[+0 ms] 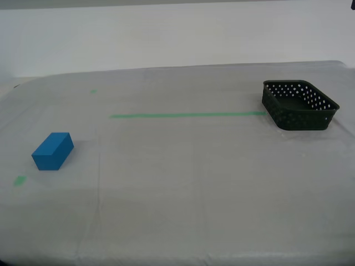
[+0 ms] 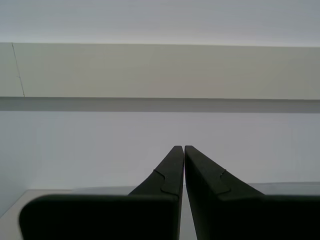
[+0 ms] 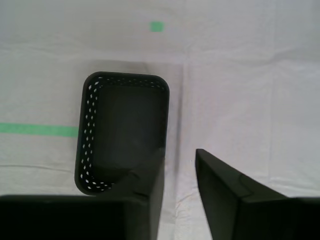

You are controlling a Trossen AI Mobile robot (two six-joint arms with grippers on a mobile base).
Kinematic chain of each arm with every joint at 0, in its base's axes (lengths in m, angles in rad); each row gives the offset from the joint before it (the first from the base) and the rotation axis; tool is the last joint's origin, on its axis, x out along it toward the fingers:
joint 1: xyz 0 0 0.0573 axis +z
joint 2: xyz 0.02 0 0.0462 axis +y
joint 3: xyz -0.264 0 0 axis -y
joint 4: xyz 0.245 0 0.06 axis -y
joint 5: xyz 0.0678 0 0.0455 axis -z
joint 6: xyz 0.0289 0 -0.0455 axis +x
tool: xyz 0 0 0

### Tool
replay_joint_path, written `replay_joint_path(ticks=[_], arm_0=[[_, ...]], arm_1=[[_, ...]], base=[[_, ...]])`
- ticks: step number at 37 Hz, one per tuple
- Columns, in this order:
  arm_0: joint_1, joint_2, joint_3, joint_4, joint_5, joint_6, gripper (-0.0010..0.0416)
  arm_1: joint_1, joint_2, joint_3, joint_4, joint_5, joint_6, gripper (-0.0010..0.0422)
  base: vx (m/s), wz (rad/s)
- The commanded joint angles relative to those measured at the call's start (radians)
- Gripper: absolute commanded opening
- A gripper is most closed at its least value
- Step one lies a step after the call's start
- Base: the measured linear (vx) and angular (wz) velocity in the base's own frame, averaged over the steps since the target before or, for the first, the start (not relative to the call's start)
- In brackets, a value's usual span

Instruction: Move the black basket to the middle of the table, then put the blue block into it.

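The black basket (image 1: 294, 116) stands empty on the table (image 1: 183, 183) at the exterior view's right, at the end of the green tape line (image 1: 188, 115). The blue block (image 1: 52, 151) lies on the cloth at the exterior view's left, far from the basket. Only a dark gripper tip shows in the exterior view, at the top right corner. My first gripper (image 3: 176, 159) hangs open above the basket (image 3: 127, 130), one finger overlapping its rim in the picture, and holds nothing. My second gripper (image 2: 183, 148) is shut on nothing and points at a pale wall.
Small green tape bits (image 1: 20, 180) (image 1: 93, 91) mark the cloth near the block and farther back. A white wall rises behind the table's far edge. Another green bit (image 3: 156, 26) lies on the cloth beyond the basket.
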Motion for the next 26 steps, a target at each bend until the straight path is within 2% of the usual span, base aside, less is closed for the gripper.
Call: replay_joint_path(ticks=[1,10,14,21,26], arm_0=[[0.0,-0.001,-0.001,-0.002,0.022,0.0,0.0141],[0.0,-0.001,-0.01,0.003,0.021,0.011,0.0293],[0.0,-0.001,-0.01,0.004,0.021,0.013,0.0348],[0.0,-0.001,-0.01,0.014,0.016,0.019,0.0397],[0.0,0.002,-0.01,0.023,0.014,0.021,0.0398]], arm_1=[[0.0,0.0,0.001,0.005,0.002,0.002,0.0],[0.0,0.0,0.001,0.005,0.002,0.002,0.0],[0.0,0.0,0.001,0.005,0.002,0.002,0.0],[0.0,0.0,0.001,0.005,0.002,0.002,0.0],[0.0,0.0,0.001,0.005,0.002,0.002,0.0]], base=[[0.0,0.0],[0.0,0.0],[0.0,0.0],[0.0,0.0],[0.0,0.0]])
